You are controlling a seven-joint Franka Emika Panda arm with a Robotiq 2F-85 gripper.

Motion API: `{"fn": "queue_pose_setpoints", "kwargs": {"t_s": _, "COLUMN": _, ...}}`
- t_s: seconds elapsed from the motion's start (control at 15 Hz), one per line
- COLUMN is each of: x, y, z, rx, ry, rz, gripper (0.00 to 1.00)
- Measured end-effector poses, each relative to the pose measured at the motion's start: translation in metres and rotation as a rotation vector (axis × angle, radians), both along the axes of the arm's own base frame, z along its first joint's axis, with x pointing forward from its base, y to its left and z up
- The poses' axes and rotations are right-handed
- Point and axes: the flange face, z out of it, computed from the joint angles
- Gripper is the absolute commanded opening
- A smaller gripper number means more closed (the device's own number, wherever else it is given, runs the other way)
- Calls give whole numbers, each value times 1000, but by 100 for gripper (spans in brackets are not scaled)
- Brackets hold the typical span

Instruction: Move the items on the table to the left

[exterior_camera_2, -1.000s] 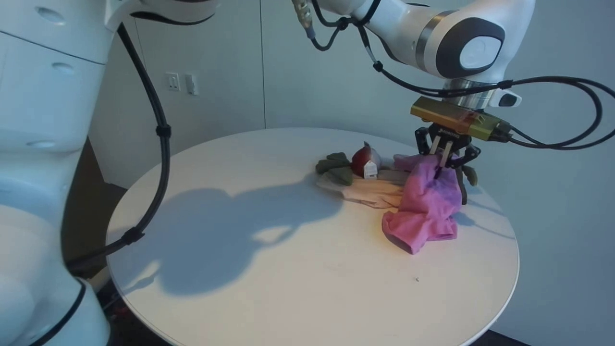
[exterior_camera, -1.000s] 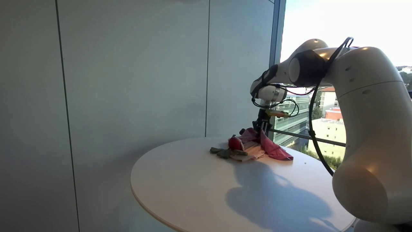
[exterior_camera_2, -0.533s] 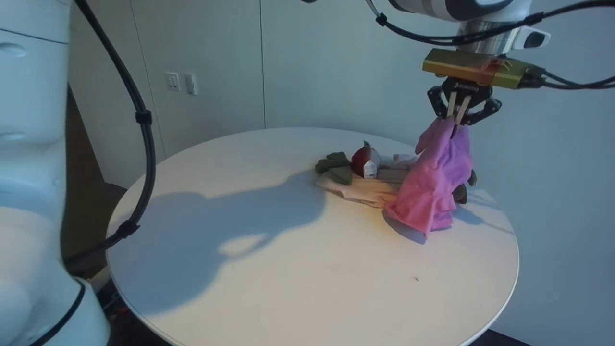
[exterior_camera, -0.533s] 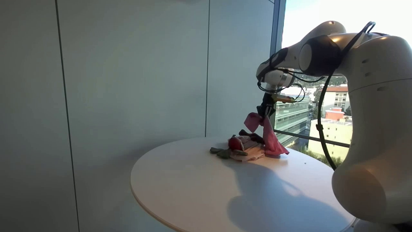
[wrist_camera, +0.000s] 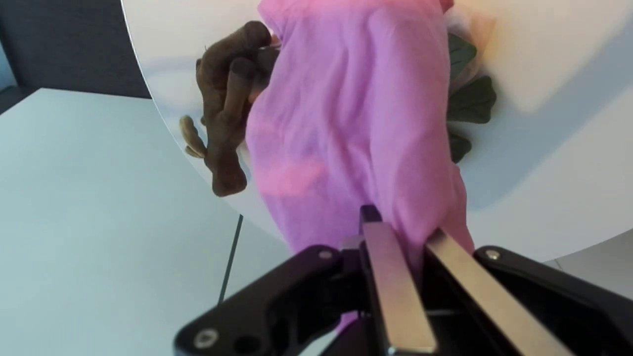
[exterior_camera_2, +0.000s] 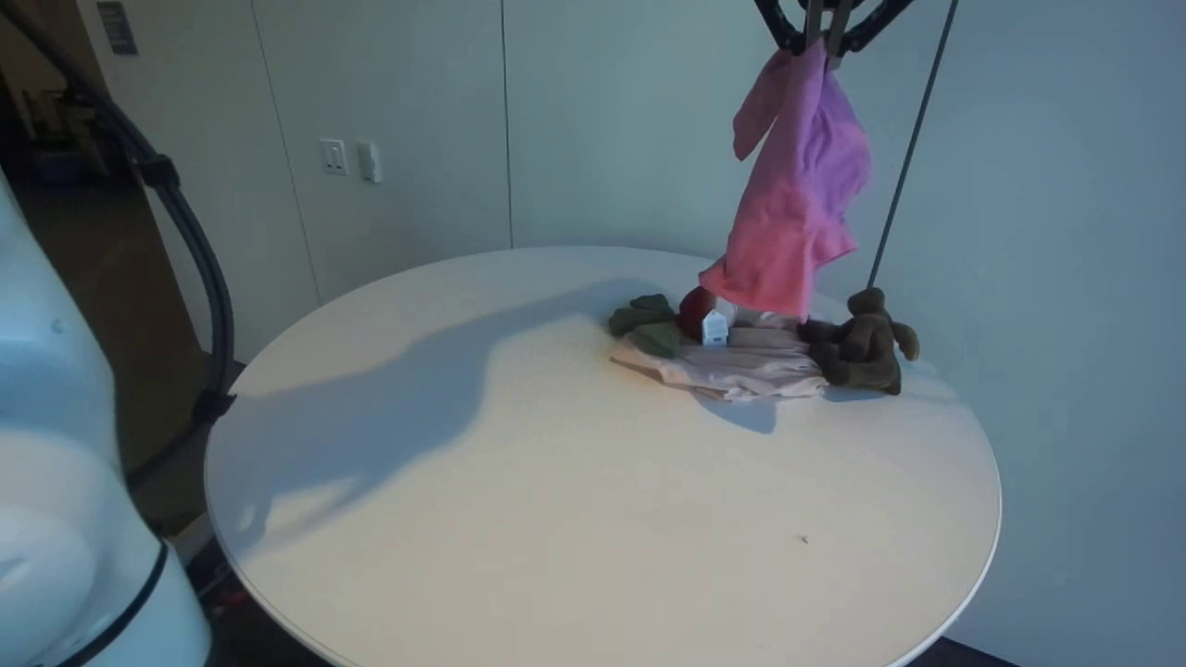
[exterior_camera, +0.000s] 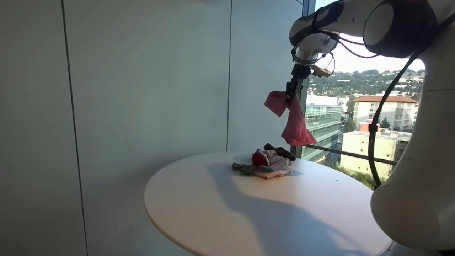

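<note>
My gripper (exterior_camera_2: 825, 54) is shut on a pink cloth (exterior_camera_2: 797, 204), which hangs fully above the round white table (exterior_camera_2: 574, 519). In the wrist view the cloth (wrist_camera: 356, 113) is pinched between the two fingers (wrist_camera: 403, 227) and covers most of the things below. A pale pink-beige cloth (exterior_camera_2: 741, 366) lies crumpled at the table's far right side. On it or against it are a red and white round toy (exterior_camera_2: 695, 313) with a white tag, green leaf-like pieces (exterior_camera_2: 644, 320) and a brown plush figure (exterior_camera_2: 866, 347). The brown plush also shows in the wrist view (wrist_camera: 222, 109).
A grey wall (exterior_camera: 149, 89) stands close behind the table. A tall window (exterior_camera: 369, 117) is beside the arm. The pile lies near the table's far edge. A tiny speck (exterior_camera_2: 804, 539) is on the table top.
My gripper has risen with the pink cloth, lifting it off the pile and clear of the table. The pale cloth and brown plush beneath are now uncovered. The other items stay in place.
</note>
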Motion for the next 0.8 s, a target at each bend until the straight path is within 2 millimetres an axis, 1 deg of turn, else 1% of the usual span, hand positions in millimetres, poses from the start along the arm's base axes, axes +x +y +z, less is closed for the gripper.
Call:
{"fn": "queue_pose_setpoints", "kwargs": {"t_s": 0.07, "x": 9, "y": 21, "z": 11, "rx": -49, "ry": -4, "rz": 33, "gripper": 3}}
{"fn": "queue_pose_setpoints", "kwargs": {"t_s": 0.13, "x": 22, "y": 44, "z": 19, "rx": -102, "ry": -11, "rz": 63, "gripper": 3}}
{"fn": "queue_pose_setpoints", "kwargs": {"t_s": 0.2, "x": 37, "y": 67, "z": 22, "rx": -145, "ry": -7, "rz": 92, "gripper": 3}}
{"fn": "queue_pose_setpoints", "kwargs": {"t_s": 0.33, "x": 70, "y": 113, "z": 15, "rx": -223, "ry": 25, "rz": 144, "gripper": 3}}
{"fn": "queue_pose_setpoints", "kwargs": {"t_s": 0.4, "x": 86, "y": 134, "z": 6, "rx": -243, "ry": 45, "rz": 168, "gripper": 3}}
{"fn": "queue_pose_setpoints", "kwargs": {"t_s": 0.53, "x": 112, "y": 167, "z": -18, "rx": -236, "ry": 108, "rz": 224, "gripper": 3}}
{"fn": "queue_pose_setpoints", "kwargs": {"t_s": 0.67, "x": 129, "y": 189, "z": -44, "rx": -197, "ry": 187, "rz": 273, "gripper": 3}}
{"fn": "queue_pose_setpoints", "kwargs": {"t_s": 0.8, "x": 139, "y": 200, "z": -67, "rx": -148, "ry": 266, "rz": 316, "gripper": 3}}
